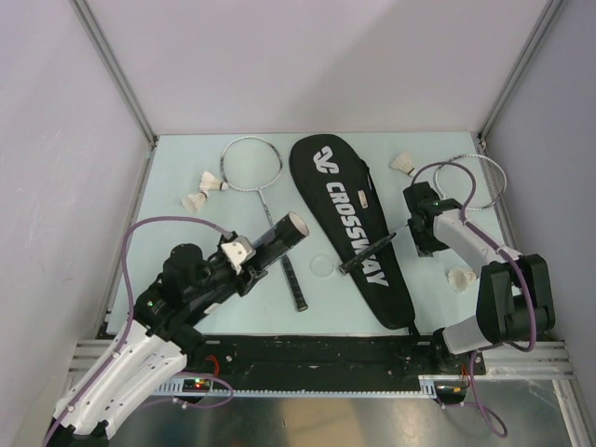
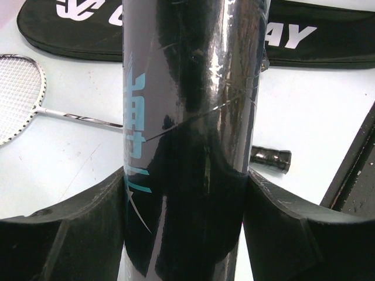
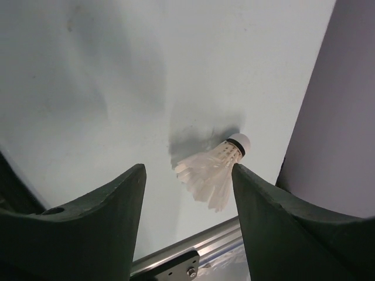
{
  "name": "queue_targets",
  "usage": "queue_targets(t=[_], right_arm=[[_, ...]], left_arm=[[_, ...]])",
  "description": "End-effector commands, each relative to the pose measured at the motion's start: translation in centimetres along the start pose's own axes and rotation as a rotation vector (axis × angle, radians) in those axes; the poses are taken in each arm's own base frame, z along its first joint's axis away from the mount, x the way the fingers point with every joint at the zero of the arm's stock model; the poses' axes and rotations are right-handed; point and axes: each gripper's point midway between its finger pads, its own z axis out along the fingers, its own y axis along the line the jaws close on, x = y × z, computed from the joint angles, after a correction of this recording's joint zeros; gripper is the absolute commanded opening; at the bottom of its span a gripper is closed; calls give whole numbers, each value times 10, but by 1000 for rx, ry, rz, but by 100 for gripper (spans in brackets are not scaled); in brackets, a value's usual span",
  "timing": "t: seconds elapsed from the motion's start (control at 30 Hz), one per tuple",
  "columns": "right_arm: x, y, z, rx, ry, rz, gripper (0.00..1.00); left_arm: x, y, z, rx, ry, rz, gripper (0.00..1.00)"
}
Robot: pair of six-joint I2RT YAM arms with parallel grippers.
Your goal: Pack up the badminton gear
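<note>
My left gripper [image 1: 244, 256] is shut on the black tube [image 1: 275, 240], holding it above the table with its open end [image 1: 296, 223] towards the bag; both fingers press the tube [image 2: 187, 117]. The black CROSSWAY bag [image 1: 358, 223] lies flat in the middle. One racquet [image 1: 253, 164] lies to its left, its handle [image 2: 270, 158] under the tube. The other racquet [image 1: 470, 182] lies at the right with its handle across the bag. My right gripper [image 1: 428, 244] is open and holds nothing [image 3: 187, 170]. A white shuttlecock [image 3: 214, 167] lies on the table just beyond its fingertips.
Several shuttlecocks lie loose: two at the back left [image 1: 205, 191], one at the back right [image 1: 402, 165], one at the right front [image 1: 461, 277]. A small clear disc [image 1: 321, 265] lies beside the bag. Grey walls and metal rails [image 1: 121, 84] enclose the table.
</note>
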Motion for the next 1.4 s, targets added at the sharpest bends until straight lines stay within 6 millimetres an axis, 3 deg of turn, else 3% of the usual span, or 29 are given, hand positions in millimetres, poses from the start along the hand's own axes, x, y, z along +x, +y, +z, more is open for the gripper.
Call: queue_targets(t=[0.0,0.27,0.57,0.97,1.37], right_arm=[[3,4,0,11,21,-63,67],[-6,6,-6,-8,-35,-131,62],[2,15,-9,-119,-65,-344,62],[35,-5,13,-13,52,-461,60],[37,-15,29,48,96,-475,54]], left_arm=[[-40,4,-5,-14,-121,21,33],[-39,6,-6,-28,-121,13,33],[-39,1,-9,-13,-141,-3,34],[-37,-5,-9,5,-142,-12,35],[-36,-9,-9,15,-144,6,35]])
